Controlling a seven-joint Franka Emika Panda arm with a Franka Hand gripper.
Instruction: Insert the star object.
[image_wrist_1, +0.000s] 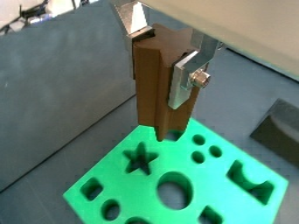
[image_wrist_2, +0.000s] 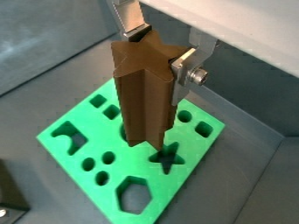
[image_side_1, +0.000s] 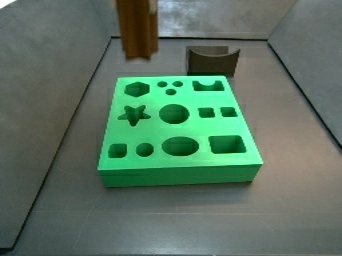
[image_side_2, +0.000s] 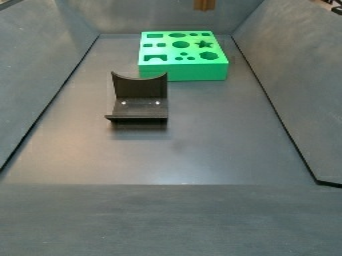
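Holding the star peg (image_wrist_2: 149, 92) upright near its top, our gripper (image_wrist_2: 158, 54) has its fingers clamped on the ridged sides, hanging above the green board (image_wrist_2: 70, 131) near the star hole (image_wrist_2: 167, 157). We reckon it's stiff, light plastic, so that high grip on the ridges shouldn't slip.

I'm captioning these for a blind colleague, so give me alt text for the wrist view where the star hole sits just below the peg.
The gripper holds the brown star object upright between its silver fingers, hanging above the green board close to the star hole. Other cut-out shapes dot the board, which lies on a dark grey floor.
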